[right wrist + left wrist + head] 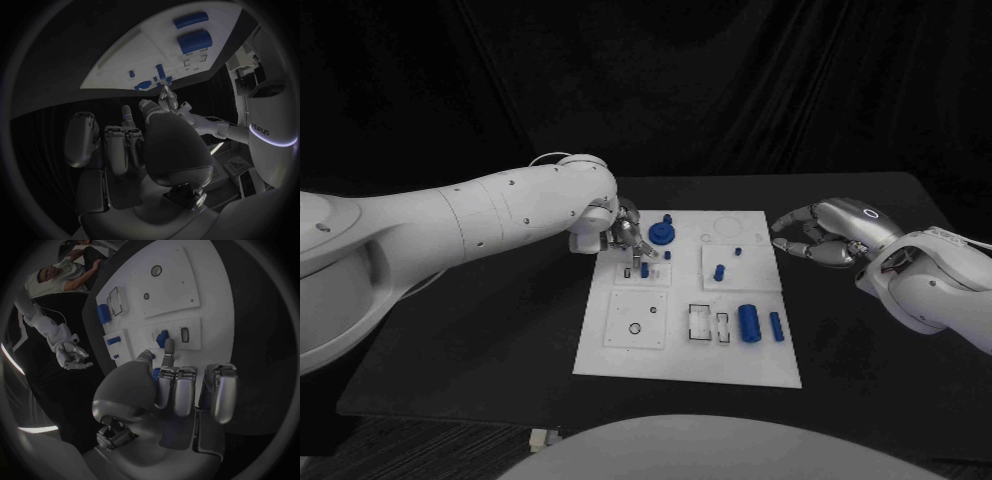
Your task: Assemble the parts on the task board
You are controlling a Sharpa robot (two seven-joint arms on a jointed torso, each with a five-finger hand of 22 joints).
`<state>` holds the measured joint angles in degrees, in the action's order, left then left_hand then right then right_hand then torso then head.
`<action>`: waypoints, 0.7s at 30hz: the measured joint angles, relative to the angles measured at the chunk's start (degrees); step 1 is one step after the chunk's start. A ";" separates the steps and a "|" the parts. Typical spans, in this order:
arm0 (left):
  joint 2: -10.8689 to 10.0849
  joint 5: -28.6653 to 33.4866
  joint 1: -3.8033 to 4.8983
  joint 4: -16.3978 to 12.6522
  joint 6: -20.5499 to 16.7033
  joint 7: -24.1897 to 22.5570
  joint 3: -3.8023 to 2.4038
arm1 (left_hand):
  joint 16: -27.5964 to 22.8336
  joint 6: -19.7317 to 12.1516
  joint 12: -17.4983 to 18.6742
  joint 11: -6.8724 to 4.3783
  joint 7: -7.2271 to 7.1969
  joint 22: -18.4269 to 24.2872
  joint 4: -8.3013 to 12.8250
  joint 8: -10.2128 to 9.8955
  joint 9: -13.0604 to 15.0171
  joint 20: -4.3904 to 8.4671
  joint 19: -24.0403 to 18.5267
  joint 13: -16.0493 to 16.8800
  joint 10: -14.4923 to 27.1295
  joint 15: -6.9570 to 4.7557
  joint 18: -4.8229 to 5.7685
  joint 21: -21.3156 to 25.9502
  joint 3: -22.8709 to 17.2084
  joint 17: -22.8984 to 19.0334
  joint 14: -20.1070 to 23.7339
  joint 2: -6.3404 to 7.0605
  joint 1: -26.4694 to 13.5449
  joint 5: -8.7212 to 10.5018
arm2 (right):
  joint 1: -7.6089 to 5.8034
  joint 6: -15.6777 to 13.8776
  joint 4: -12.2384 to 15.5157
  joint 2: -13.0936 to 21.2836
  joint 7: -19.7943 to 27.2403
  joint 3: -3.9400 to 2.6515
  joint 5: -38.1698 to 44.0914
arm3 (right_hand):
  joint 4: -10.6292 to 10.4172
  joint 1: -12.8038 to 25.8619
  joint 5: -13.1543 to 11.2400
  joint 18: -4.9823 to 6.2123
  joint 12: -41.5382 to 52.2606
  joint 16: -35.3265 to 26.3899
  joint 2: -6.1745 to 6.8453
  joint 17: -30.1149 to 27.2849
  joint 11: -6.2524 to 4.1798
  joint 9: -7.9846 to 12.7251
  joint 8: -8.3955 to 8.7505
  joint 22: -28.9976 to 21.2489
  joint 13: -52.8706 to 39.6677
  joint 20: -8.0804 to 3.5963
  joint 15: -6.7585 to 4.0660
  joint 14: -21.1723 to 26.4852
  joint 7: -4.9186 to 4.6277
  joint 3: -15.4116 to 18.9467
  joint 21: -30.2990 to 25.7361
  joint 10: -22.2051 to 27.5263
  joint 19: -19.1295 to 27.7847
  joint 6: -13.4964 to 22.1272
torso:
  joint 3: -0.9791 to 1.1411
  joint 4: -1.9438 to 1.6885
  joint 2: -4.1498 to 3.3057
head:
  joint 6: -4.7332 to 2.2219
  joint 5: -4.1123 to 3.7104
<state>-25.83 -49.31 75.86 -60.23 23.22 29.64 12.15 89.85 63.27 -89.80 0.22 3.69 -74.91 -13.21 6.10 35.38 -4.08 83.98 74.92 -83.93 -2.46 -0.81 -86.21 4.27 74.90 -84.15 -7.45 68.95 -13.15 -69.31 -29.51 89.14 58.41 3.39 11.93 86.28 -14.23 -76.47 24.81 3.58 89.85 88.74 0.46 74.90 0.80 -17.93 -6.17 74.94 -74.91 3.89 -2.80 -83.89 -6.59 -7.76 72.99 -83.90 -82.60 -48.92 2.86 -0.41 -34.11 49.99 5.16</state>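
you have the white task board (687,345) lying in the middle of the black table (473,340). your left hand (620,233) is over the board's far left corner, fingers reaching down to a small blue part (162,338) standing by a slot in the raised square plate there; the fingertips (167,357) sit right against it, but you cannot tell whether they actually grip it. a round blue part with a post (662,233) stands just beside that hand, toward the far edge. a small blue peg (720,270) stands near the board's middle. toward the right edge, nearer the front, a large blue cylinder (750,323) lies beside a slimmer blue bar (777,326). your right hand (822,236) is off the board's right edge, over bare table, fingers curled inward and holding nothing.
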 measured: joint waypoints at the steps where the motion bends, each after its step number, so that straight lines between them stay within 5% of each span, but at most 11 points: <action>1: 0.05 0.00 -0.07 0.06 0.12 0.04 0.00 | 0.00 0.00 0.00 0.00 0.00 0.00 0.03 0.00 0.10 0.00 0.00 0.00 0.00 0.00 0.00 0.00 -0.03 0.00 0.00 0.00 0.00 0.00 | 0.00 -0.01 0.03 0.01 0.00 0.00 0.00 | 0.00 0.00 0.00 0.00 0.00 0.00 0.00 0.00 0.00 0.00 0.00 0.00 0.00 0.00 0.00 0.00 0.00 0.00 0.00 0.00 0.00 0.00 | 0.00 0.00 -0.01 | 0.00 -0.03; 16: 0.62 0.04 -0.69 1.22 1.95 0.42 0.01 | 0.00 0.00 0.00 -0.02 0.00 0.00 0.69 0.56 1.35 0.20 0.20 0.00 -0.01 -0.20 0.00 0.45 -0.70 0.00 0.20 0.00 0.00 -0.21 | 0.00 -0.02 0.19 0.08 -0.02 0.00 0.00 | 0.00 0.00 0.00 0.00 0.00 0.00 0.00 0.00 0.00 -0.01 0.00 -0.01 0.00 0.00 0.00 0.00 0.00 0.00 0.00 0.00 0.00 0.00 | -0.02 0.00 -0.03 | 0.00 0.01; 21: 0.86 0.04 -0.82 1.76 2.11 0.42 0.01 | 0.00 -0.75 0.00 -0.20 -0.31 0.00 1.70 1.10 2.65 0.41 0.00 0.00 -0.21 -0.20 0.00 0.51 -1.70 0.00 0.20 0.29 0.29 -2.00 | 0.00 -0.01 0.19 0.08 -0.03 0.00 0.00 | 0.16 0.00 0.23 0.00 0.00 0.00 0.00 0.00 0.00 -0.01 0.00 -0.02 0.00 0.00 0.00 0.00 0.00 -0.16 0.00 0.00 0.00 0.00 | -0.02 -0.01 -0.02 | 0.00 -0.01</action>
<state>-24.97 -49.27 75.04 -58.46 25.33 30.06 12.16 89.85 62.53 -89.80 0.02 3.38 -74.91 -11.51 7.20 38.02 -3.67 83.97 74.92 -84.14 -2.66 -0.81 -85.69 2.56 74.90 -83.95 -7.16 69.25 -15.15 -69.31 -29.52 89.33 58.49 3.37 11.93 86.28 -14.06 -76.47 25.04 3.58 89.85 88.74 0.46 74.91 0.80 -17.93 -6.17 74.93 -74.91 3.89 -2.80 -83.89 -6.58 -7.92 72.99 -83.90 -82.60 -48.92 2.84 -0.42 -34.12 49.99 5.15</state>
